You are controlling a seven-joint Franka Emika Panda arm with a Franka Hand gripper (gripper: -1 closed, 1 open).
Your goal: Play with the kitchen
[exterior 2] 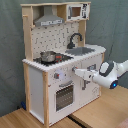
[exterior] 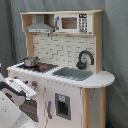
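The kitchen (exterior: 75, 100) (exterior 2: 37, 85) is a white and light-wood toy unit that shows in both exterior views. A small metal pot (exterior: 31, 61) (exterior 2: 48, 56) sits on its black stovetop (exterior: 45, 66) with red rings. Beside that are the sink (exterior: 72, 73) (exterior 2: 80, 50) and the black faucet (exterior: 85, 57) (exterior 2: 75, 39). A grey hood (exterior: 40, 26) and a microwave (exterior: 75, 22) (exterior 2: 75, 11) are up top. My gripper (exterior: 25, 89) (exterior 2: 76, 72) points at the front panel, close to the knobs (exterior 2: 56, 76) above the oven door (exterior 2: 64, 95). My white arm (exterior 2: 110, 72) hides part of the cupboard front.
A grey curtain (exterior: 115, 50) hangs behind the kitchen. The unit stands on light wooden boards (exterior 2: 100, 112). In the first exterior view my arm (exterior: 12, 107) fills the lower left corner, in front of the oven.
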